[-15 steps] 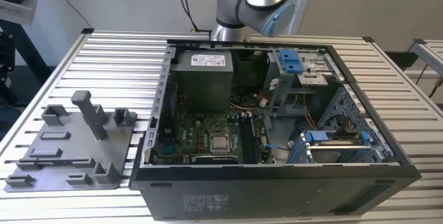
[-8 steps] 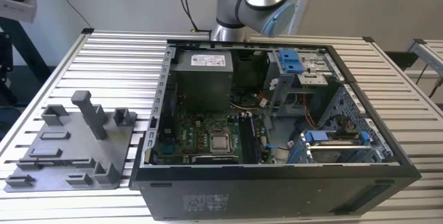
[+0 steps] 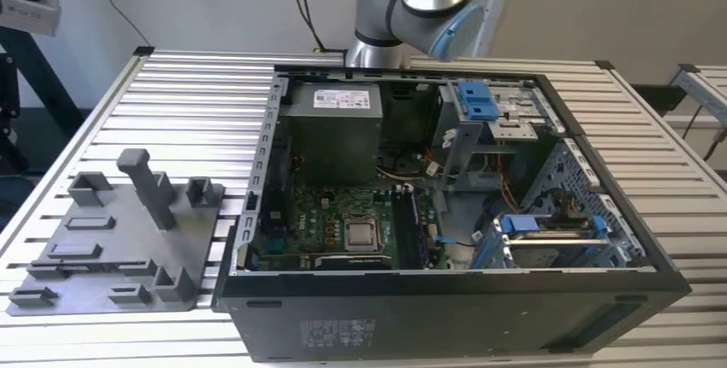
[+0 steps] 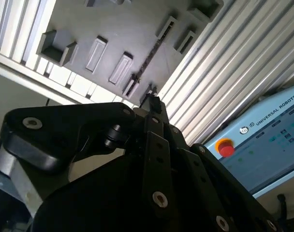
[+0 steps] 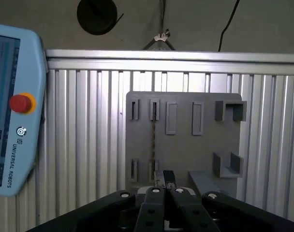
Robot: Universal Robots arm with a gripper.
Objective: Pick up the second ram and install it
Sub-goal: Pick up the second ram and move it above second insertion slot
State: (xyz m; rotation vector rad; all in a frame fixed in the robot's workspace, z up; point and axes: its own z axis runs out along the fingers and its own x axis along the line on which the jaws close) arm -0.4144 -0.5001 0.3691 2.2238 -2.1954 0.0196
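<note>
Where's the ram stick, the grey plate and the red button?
Ram (image 5: pixel 153 137): first wrist view, on its thin edge, midway along.
Plate (image 5: pixel 185 150): first wrist view, on its bare flat middle.
Red button (image 5: pixel 20 103): first wrist view, on the button's cap.

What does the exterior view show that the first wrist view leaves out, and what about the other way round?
Exterior view's own: the open computer case with its green circuit board, and the robot arm at its far side.

First wrist view's own: a blue control tablet with a red button, a thin dark memory stick standing on edge in a slot, and the black end effector.

Shared: the grey holder plate and the slatted metal table.
</note>
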